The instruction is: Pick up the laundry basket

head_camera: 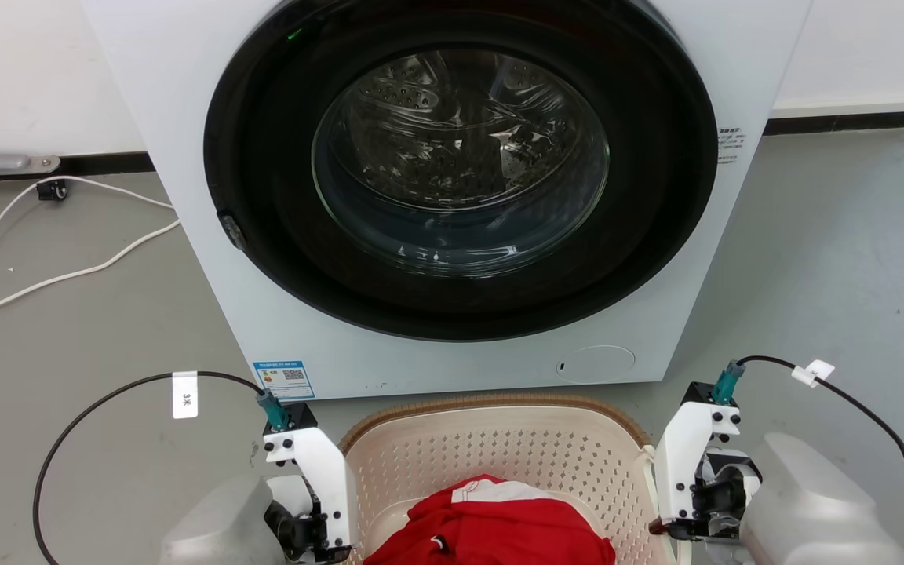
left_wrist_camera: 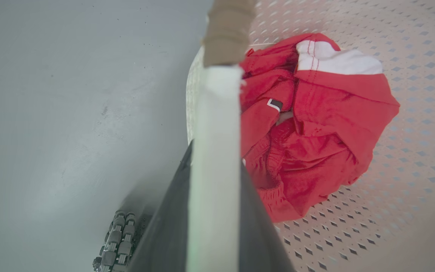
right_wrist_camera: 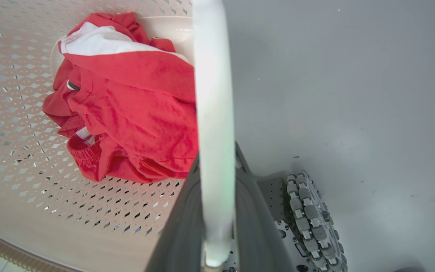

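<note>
The laundry basket (head_camera: 499, 449), cream and perforated with a brown woven rim, sits at the bottom centre in front of the washer. It holds a red and white garment (head_camera: 491, 522). My left gripper (head_camera: 315, 510) is at the basket's left side. In the left wrist view, the left gripper (left_wrist_camera: 215, 162) has its dark fingers (left_wrist_camera: 172, 226) shut on the white side handle (left_wrist_camera: 215, 113). My right gripper (head_camera: 691, 494) is at the right side. In the right wrist view, the right gripper (right_wrist_camera: 217, 166) is likewise shut on the other white handle (right_wrist_camera: 212, 94).
A white front-loading washer (head_camera: 185, 118) with a closed dark round door (head_camera: 460, 173) stands directly behind the basket. White cables (head_camera: 67, 275) trail over the grey floor at the left. My base's roller wheels (left_wrist_camera: 117, 241) (right_wrist_camera: 312, 219) show beside the basket.
</note>
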